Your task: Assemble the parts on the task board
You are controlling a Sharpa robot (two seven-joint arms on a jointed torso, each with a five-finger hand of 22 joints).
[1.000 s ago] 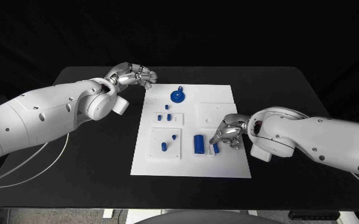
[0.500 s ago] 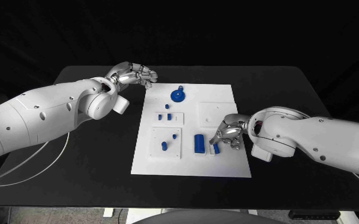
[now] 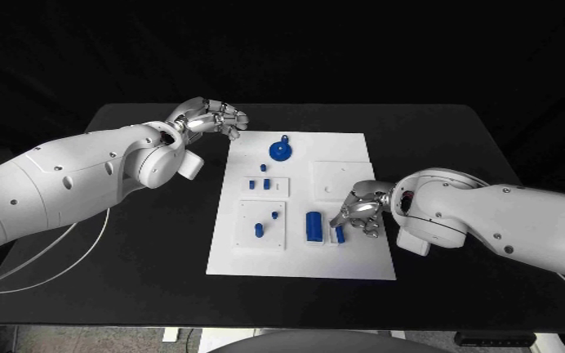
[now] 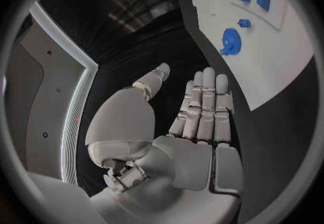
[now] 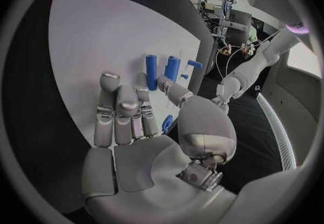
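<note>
Meanwhile, the silver right hand point(image 3: 362, 209) holds a small blue cylinder between thumb and index finger over the white rectangular task board's point(image 3: 353, 260) near right side, just beside another upright blue cylinder point(image 3: 313, 226); the silver left hand point(image 3: 212, 118), unclenched, hangs beyond the board's far left corner.

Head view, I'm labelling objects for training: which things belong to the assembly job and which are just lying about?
Belonging to the job:
white rectangular task board
small blue parts, including the round blue gear and upright blue block

Just there:
black table
white cable along the table's left edge

Small blue parts point(image 3: 313, 226) lie scattered on the flat white task board point(image 3: 353, 263).
</note>
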